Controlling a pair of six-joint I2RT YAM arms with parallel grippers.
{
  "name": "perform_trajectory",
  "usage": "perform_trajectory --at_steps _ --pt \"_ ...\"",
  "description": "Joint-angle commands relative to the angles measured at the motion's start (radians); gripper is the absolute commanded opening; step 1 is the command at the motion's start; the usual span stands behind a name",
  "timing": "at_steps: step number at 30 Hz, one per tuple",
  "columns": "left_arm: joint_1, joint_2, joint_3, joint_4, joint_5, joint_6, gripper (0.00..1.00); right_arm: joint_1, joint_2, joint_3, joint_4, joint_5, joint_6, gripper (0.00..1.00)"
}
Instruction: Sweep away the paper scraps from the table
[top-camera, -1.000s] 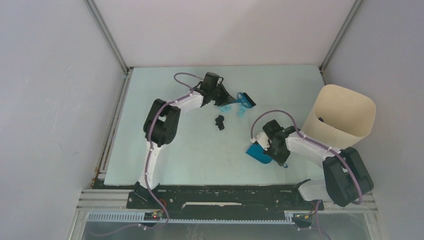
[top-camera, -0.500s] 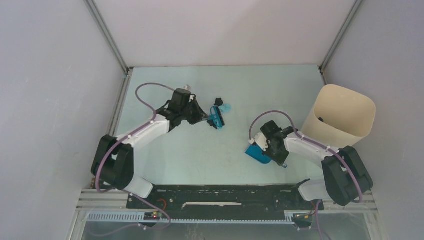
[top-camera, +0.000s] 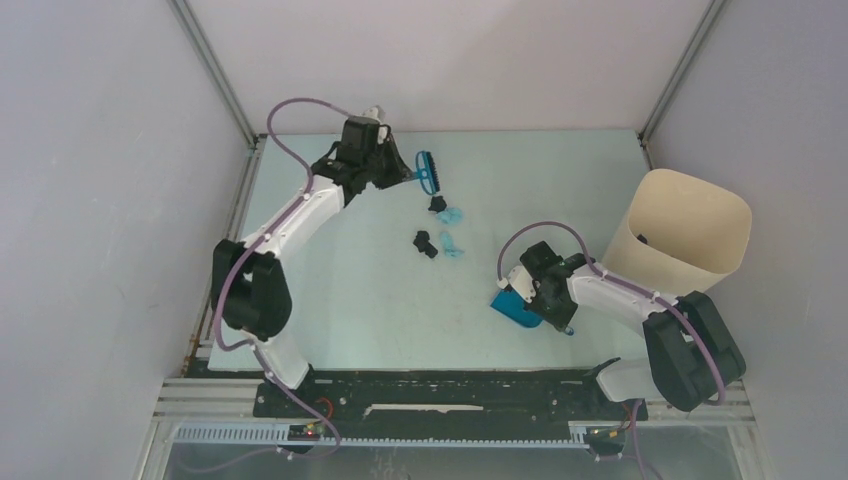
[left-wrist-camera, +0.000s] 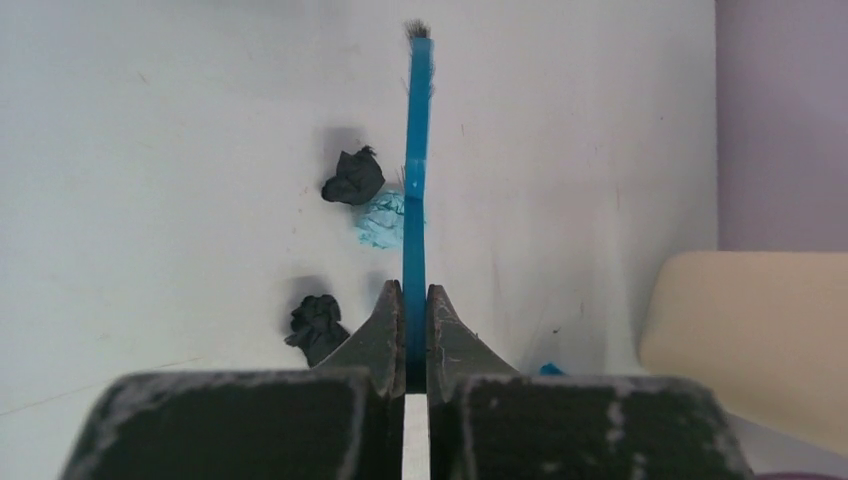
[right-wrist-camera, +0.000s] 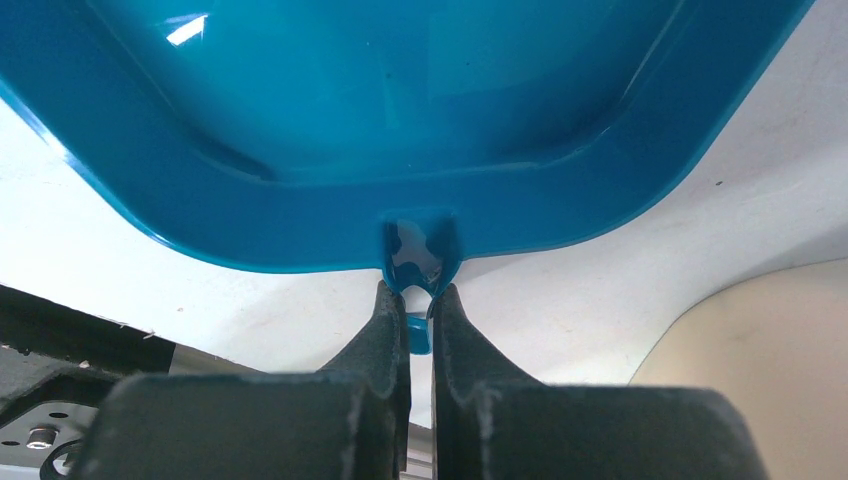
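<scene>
My left gripper (top-camera: 407, 173) (left-wrist-camera: 414, 292) is shut on the thin handle of the blue brush (top-camera: 428, 171) (left-wrist-camera: 417, 150), held near the table's back edge. The paper scraps lie just in front of the brush: a black lump (top-camera: 437, 204) (left-wrist-camera: 353, 178) beside a light blue one (top-camera: 453, 214) (left-wrist-camera: 381, 221), then another black lump (top-camera: 426, 243) (left-wrist-camera: 317, 323) beside a light blue one (top-camera: 450, 245). My right gripper (top-camera: 533, 298) (right-wrist-camera: 416, 290) is shut on the handle of the blue dustpan (top-camera: 512, 303) (right-wrist-camera: 400, 100), which rests on the pale green table (top-camera: 360, 300) right of the scraps.
A tall beige bin (top-camera: 682, 232) (left-wrist-camera: 750, 340) (right-wrist-camera: 770, 380) stands at the table's right edge, close behind my right arm. Grey walls and metal frame posts close off the back and both sides.
My left arm has swung the brush from the middle of the table up to the back edge. The two nearer scraps now lie uncovered. The right arm and dustpan have stayed still.
</scene>
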Motion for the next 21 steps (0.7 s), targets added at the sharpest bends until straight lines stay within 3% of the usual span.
perform_trajectory --at_steps 1,5,10,21 --pt "0.011 0.067 -0.063 0.229 0.176 -0.193 0.00 0.013 0.018 -0.013 0.030 -0.007 0.016 0.00" --pt "0.016 0.139 -0.080 0.382 0.169 -0.323 0.00 0.013 0.020 -0.014 0.030 -0.006 0.017 0.00" --pt "0.025 0.191 -0.108 0.410 0.178 -0.393 0.00 0.013 0.020 -0.013 0.029 -0.005 0.019 0.00" --pt "0.066 0.106 -0.417 0.498 0.217 -0.441 0.00 0.036 0.033 -0.013 0.032 0.002 0.020 0.00"
